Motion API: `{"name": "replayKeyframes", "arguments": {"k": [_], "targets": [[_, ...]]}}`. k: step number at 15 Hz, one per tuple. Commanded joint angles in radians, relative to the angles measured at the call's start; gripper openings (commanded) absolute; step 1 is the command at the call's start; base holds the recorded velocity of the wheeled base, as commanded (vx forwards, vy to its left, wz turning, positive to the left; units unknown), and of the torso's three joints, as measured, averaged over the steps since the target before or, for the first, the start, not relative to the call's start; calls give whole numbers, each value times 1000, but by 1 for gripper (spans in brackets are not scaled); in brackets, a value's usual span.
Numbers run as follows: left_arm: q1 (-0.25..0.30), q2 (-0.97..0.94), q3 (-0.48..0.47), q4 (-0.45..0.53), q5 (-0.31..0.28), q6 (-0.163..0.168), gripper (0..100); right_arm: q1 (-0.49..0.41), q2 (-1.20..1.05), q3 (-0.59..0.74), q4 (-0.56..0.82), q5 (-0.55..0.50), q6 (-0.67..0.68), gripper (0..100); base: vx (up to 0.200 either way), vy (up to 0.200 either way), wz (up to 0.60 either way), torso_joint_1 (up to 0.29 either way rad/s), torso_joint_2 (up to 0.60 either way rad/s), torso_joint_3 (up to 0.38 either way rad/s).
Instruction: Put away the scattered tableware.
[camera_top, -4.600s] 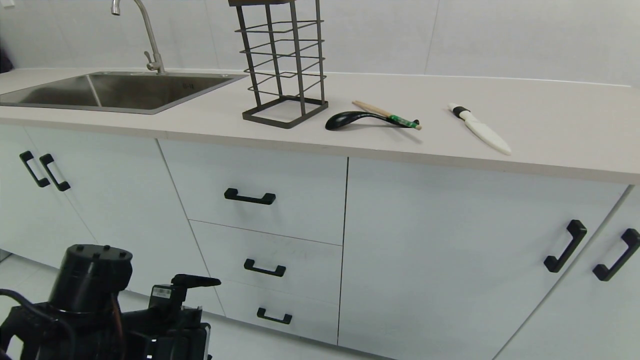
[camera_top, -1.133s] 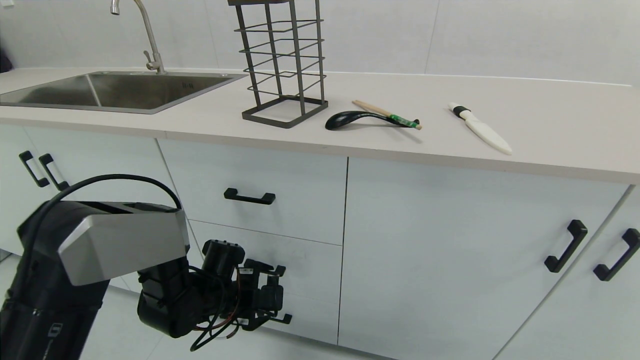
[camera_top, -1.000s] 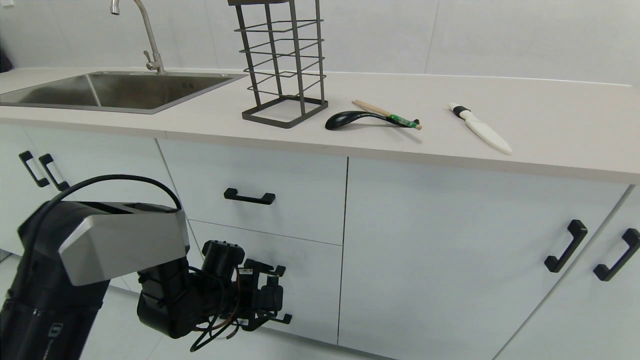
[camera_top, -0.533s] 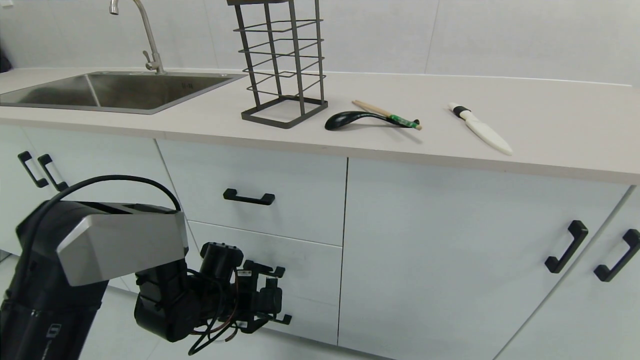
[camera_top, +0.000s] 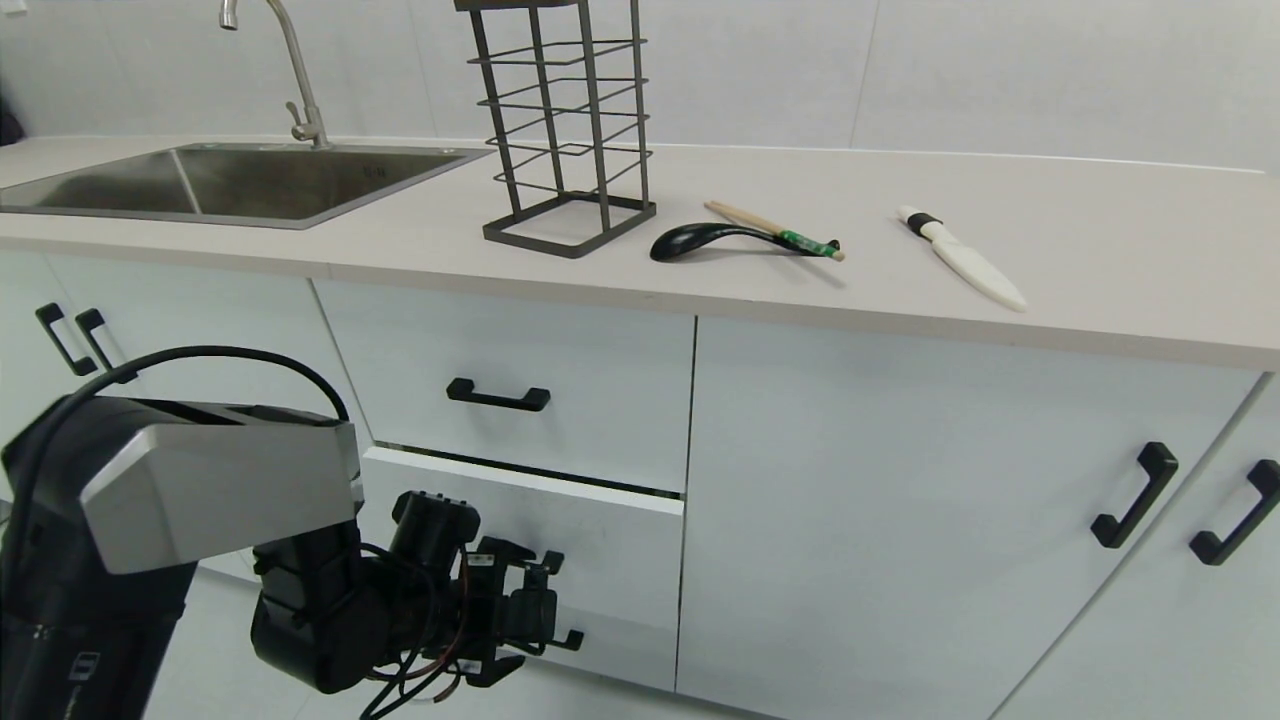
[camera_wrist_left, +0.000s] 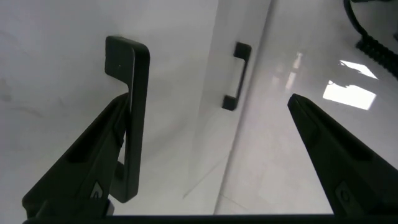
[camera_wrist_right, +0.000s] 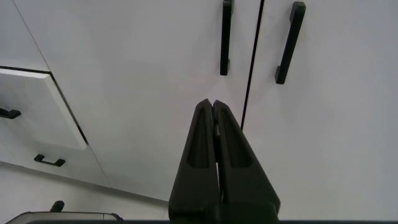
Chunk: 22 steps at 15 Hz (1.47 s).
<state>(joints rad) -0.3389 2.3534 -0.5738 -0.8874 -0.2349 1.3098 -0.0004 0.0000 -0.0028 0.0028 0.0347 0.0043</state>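
Head camera, I see a black curved spoon, wooden chopsticks crossing its handle, a white knife near the pale countertop's front edge, left gripper masking part of the ajar white drawer, left wrist, fingers spread, one against the black bar handle, right wrist, right gripper pressed together, base cut off.

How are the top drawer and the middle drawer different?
The middle drawer sticks out a little, with a dark gap above it; the top drawer sits flush and shut. The left gripper is at the middle drawer's handle, while the top drawer's handle has nothing near it. Both have white fronts and black handles.
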Motion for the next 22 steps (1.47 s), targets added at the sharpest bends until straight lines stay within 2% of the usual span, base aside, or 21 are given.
{"name": "replayKeyframes", "arguments": {"k": [1,7,10,15,17,18,19,20,22], "targets": [[1,-16,6,-16,0,0,100,0,2,0,0,1,0,0,0,0,0,0,0,0],[3,-80,92,-19,9,0,100,-1,2,0,0,1,0,0,0,0,0,0,0,0],[5,-175,242,-25,6,-1,100,-1,2,0,0,1,0,0,0,0,0,0,0,0],[-25,-451,387,-8,-11,-17,100,-1,2,0,0,1,0,0,0,0,0,0,0,0],[-55,-638,430,35,-11,-66,100,0,2,1,0,1,0,0,0,0,0,0,0,0],[-74,-720,427,76,-11,-81,100,0,2,0,0,1,-1,0,0,0,0,0,0,0],[-74,-724,427,79,-11,-81,100,0,2,0,0,1,-1,0,0,0,0,0,0,0],[-107,-839,416,163,-11,-124,100,-1,2,0,0,1,0,0,0,0,0,0,0,0],[-114,-879,382,211,-9,-141,100,0,2,0,0,1,0,0,0,0,0,0,0,0]]}}
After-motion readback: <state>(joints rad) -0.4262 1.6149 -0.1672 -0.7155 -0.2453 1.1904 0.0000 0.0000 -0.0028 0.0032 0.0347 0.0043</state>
